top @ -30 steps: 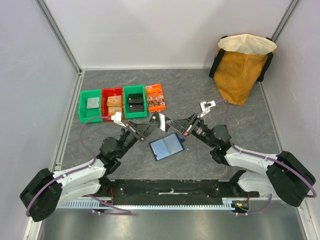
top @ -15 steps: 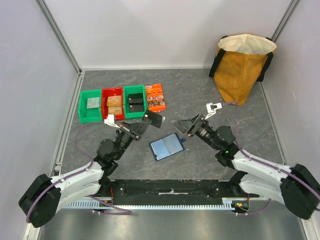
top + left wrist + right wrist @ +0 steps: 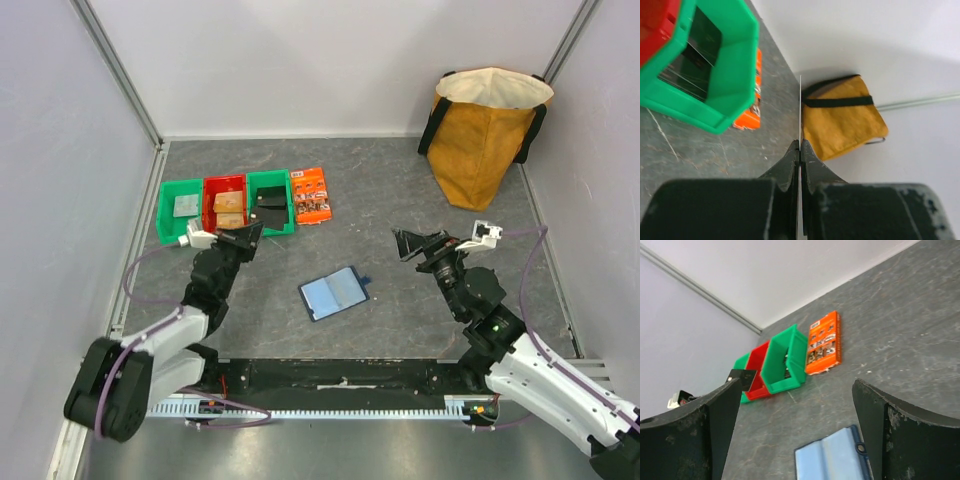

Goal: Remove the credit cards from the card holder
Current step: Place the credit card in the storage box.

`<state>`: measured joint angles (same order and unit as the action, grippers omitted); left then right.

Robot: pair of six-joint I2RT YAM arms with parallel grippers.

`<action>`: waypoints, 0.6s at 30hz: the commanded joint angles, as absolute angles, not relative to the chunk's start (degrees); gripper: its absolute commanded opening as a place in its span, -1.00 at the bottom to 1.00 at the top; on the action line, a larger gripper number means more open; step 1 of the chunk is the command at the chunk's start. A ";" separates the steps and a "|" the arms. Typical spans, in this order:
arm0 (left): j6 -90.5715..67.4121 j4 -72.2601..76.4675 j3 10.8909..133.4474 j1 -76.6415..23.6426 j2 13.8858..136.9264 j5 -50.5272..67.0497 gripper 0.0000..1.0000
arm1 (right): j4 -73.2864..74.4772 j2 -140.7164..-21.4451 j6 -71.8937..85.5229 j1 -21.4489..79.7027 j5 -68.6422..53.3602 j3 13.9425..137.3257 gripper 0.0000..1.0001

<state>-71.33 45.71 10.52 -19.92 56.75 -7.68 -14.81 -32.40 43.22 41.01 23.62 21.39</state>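
The card holder [image 3: 334, 292] lies open on the table's middle, navy with pale blue sleeves, also low in the right wrist view [image 3: 835, 460]. My left gripper [image 3: 248, 232] hovers at the near edge of the bins, shut on a dark credit card. That card shows edge-on as a thin pale line [image 3: 800, 107] above the closed left gripper [image 3: 800, 144], and as a small black rectangle [image 3: 743, 378] in the right wrist view. My right gripper [image 3: 410, 244] is right of the card holder, open and empty [image 3: 796, 385].
A green bin [image 3: 180, 237], a red bin [image 3: 224, 182] and a second green bin [image 3: 268, 177] stand in a row at the back left, with flat things inside. An orange printed packet [image 3: 311, 195] lies beside them. A yellow bag [image 3: 485, 130] stands at the back right.
The two grippers met above the card holder with the dark card between them. The right gripper opened and drew back right; the left one carried the card left to the bins.
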 commanded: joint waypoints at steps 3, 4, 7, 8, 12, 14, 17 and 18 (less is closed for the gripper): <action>-71.19 50.26 20.82 -15.39 71.52 -9.40 -0.96 | -9.41 -28.66 37.62 41.04 27.16 20.83 0.96; -71.63 50.71 22.57 -15.12 75.11 -9.58 -0.96 | -9.23 -28.30 37.10 40.96 26.72 20.83 0.96; -73.64 50.71 28.02 -14.33 83.38 -10.11 -0.97 | -8.53 -27.69 36.30 40.96 25.84 20.57 0.96; -74.26 50.89 29.52 -14.15 85.84 -10.11 -0.96 | -8.44 -27.42 35.95 40.87 25.67 20.48 0.96; -76.73 51.41 35.49 -13.89 94.90 -10.72 -0.89 | -8.00 -26.81 33.84 40.96 24.87 20.74 0.96; -76.81 49.93 38.66 -13.71 97.98 -11.51 -0.83 | -7.65 -26.81 32.26 40.96 24.87 21.09 0.96; -77.78 46.94 41.39 -13.54 100.45 -15.02 -0.80 | -6.94 -26.89 31.03 40.87 24.52 21.71 0.96; -78.22 46.41 42.01 -13.54 101.07 -15.73 -0.78 | -6.86 -26.81 30.68 40.87 24.61 21.62 0.96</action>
<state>-75.18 47.33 38.09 -13.96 99.18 -10.28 -7.79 -27.31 33.98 41.01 24.93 21.02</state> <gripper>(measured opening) 0.096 0.980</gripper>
